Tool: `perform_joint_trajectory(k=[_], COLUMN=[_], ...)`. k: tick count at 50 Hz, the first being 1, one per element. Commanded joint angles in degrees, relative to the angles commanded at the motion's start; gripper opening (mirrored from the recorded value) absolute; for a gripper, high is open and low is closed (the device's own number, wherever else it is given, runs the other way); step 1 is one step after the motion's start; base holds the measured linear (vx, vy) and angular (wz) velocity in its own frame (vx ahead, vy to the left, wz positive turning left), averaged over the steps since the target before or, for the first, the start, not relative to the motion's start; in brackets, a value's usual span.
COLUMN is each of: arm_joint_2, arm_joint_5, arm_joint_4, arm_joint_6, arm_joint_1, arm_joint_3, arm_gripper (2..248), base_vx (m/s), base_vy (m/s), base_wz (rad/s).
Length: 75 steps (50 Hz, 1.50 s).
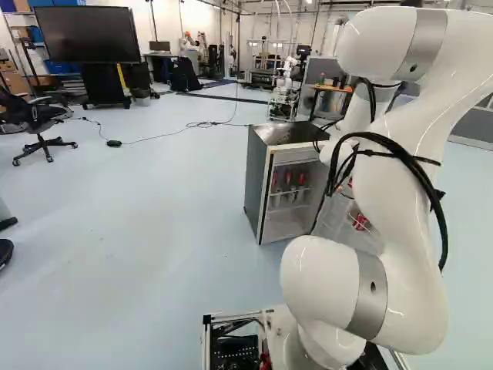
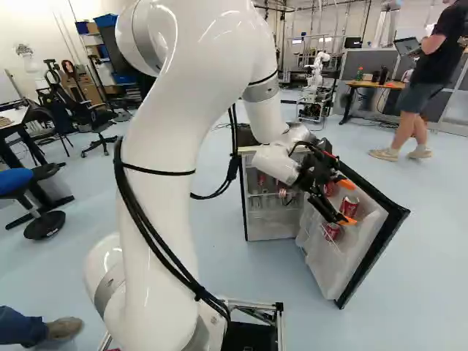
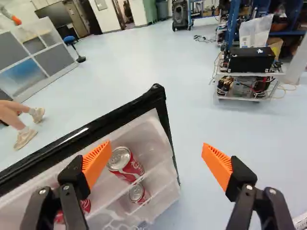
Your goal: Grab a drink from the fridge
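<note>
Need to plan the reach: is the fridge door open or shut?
Open: the fridge door stands swung out from the cabinet, red cans showing on its inner side.

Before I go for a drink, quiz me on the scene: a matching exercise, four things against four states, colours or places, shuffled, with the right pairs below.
Things:
1. fridge door
2. gripper
3. finger pads
4. red cans

States, colours, places:
A. orange
B. stored on the inner side of the door
C. swung away from the fridge body
D. open, gripping no drink

Right pairs: 1-C, 2-D, 3-A, 4-B
</note>
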Motion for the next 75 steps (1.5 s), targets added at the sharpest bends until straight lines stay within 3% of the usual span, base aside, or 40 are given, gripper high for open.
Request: perform_joint_trajectory(k=[46, 75], arm_joint_2=[12.4, 12.5], arm_joint_5=[0.0, 0.0], arm_joint_4=[-26.7, -44.2], arm_joint_6=[0.0, 0.0], arm_joint_1=[4.2, 4.6], arm_joint_3=[16.9, 17.9], arm_gripper=[247, 247], base_vx=[0.000, 0.000], base_vy=[0.000, 0.000], base_wz=[0.000, 0.000])
